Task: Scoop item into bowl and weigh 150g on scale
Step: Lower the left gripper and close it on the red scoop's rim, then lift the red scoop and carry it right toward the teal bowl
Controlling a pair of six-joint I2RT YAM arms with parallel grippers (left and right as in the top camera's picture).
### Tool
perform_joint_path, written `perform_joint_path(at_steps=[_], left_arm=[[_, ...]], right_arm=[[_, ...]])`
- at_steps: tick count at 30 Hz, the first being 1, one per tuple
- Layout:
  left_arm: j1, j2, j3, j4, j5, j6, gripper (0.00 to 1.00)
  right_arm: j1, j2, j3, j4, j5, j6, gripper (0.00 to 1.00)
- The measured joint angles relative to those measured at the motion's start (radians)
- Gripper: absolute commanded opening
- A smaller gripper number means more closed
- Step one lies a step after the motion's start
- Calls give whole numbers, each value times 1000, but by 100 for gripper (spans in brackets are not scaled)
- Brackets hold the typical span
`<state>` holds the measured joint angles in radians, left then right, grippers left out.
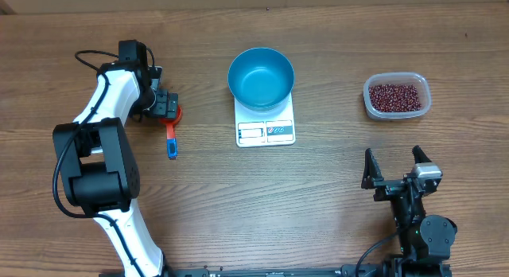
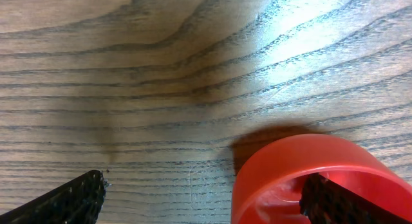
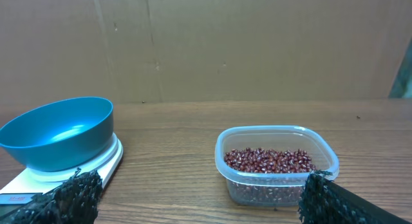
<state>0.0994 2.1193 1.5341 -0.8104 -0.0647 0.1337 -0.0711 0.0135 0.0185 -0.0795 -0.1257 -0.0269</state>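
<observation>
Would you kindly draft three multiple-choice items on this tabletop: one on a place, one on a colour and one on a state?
1. Where does the blue bowl stand?
A) in an arm's grasp
B) on the white scale
C) on a shelf

2. What colour is the cup of the scoop?
A) green
B) yellow
C) red

3. How do the right arm's fingers stand?
A) open, holding nothing
B) shut on the bowl's rim
C) shut on a spoon

Answers:
1 B, the bowl sits on the scale's platform.
2 C, the left wrist view shows its red wall.
3 A, they stand wide apart with nothing between them.
</observation>
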Motion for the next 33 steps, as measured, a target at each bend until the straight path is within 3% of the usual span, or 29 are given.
perform_joint_path(at_steps=[4,7,17,18,22,33], left_arm=[[0,0,0,0,0,0,100],[0,0,0,0,0,-1,89],[0,0,0,-1,0,-5,45],[0,0,0,-1,0,-4,34],[0,0,0,-1,0,-4,7],[0,0,0,-8,39,-6,4]], right_arm=[[0,0,0,1,0,0,100],[0,0,0,0,0,0,100],[0,0,0,1,0,0,100],[0,0,0,0,0,0,100],[0,0,0,0,0,0,100],[0,0,0,1,0,0,100]])
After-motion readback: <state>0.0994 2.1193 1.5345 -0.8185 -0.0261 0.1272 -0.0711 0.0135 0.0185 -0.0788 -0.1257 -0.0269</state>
